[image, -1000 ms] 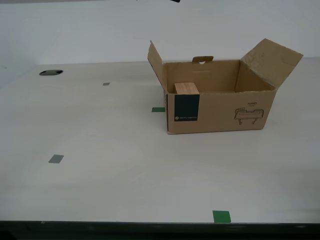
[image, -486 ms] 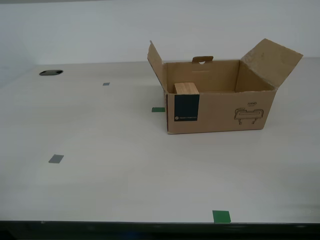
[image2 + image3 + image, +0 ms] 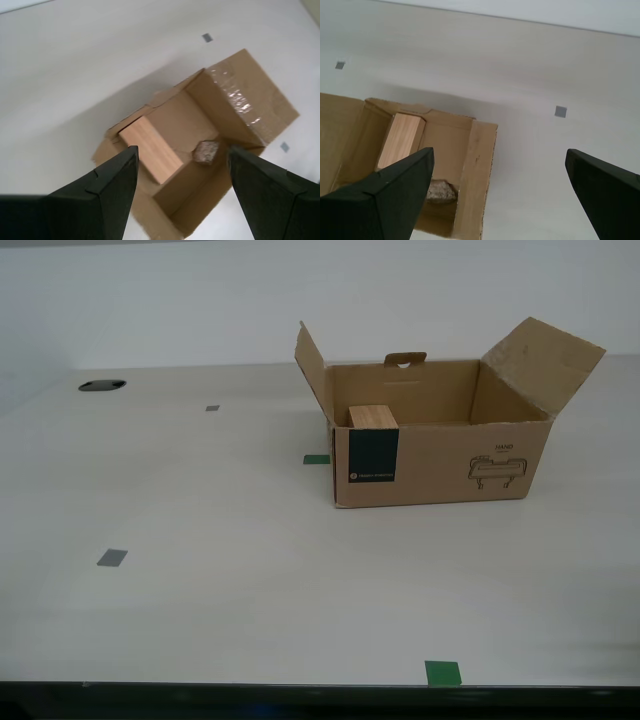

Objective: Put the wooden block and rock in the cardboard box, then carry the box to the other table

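With the block (image 3: 150,149) and rock (image 3: 206,151) apparently both lying in the box (image 3: 440,455), loading looks done; my first gripper (image 3: 505,195) and second gripper (image 3: 182,192) hang wide open, empty, above. Next: grasp opposite walls.

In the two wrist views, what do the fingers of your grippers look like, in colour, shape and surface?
Only the fingers show. My second gripper has two matte black fingers, broad wedges with angular, faceted edges that narrow toward the tips. My first gripper has the same black, tapered fingers. I see no cables, markings or labels on them. The arms themselves are out of view, in the exterior view too.
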